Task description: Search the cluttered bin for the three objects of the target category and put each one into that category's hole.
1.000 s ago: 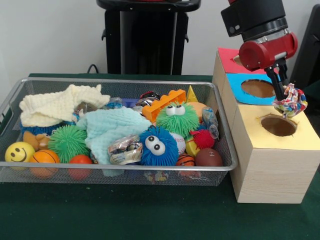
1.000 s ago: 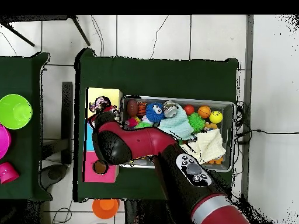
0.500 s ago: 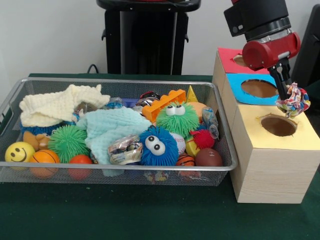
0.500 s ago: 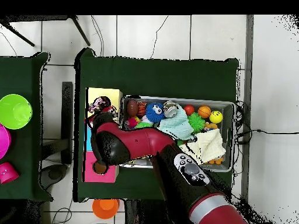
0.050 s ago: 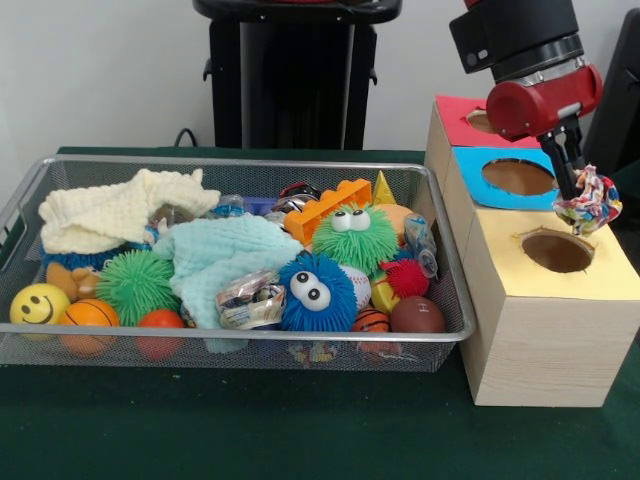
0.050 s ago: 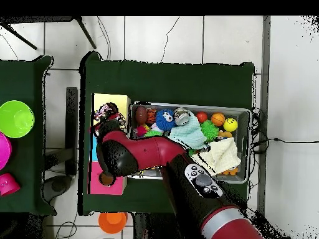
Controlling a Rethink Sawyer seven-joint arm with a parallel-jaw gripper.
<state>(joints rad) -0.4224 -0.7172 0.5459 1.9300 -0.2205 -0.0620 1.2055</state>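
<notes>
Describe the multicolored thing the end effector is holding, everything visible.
The multicolored bundle looks like crumpled fabric or knotted rope, mottled red, white, blue and yellow. It hangs pinched at its upper edge in the end effector, held in the air just above the yellow box's hole, slightly toward its far right rim. It touches nothing but the end effector. In the overhead view it shows as a small dark-patterned clump over the yellow box.

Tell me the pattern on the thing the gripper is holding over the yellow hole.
Multicoloured speckles on white, on the crumpled bundle; the front view shows it best.
</notes>
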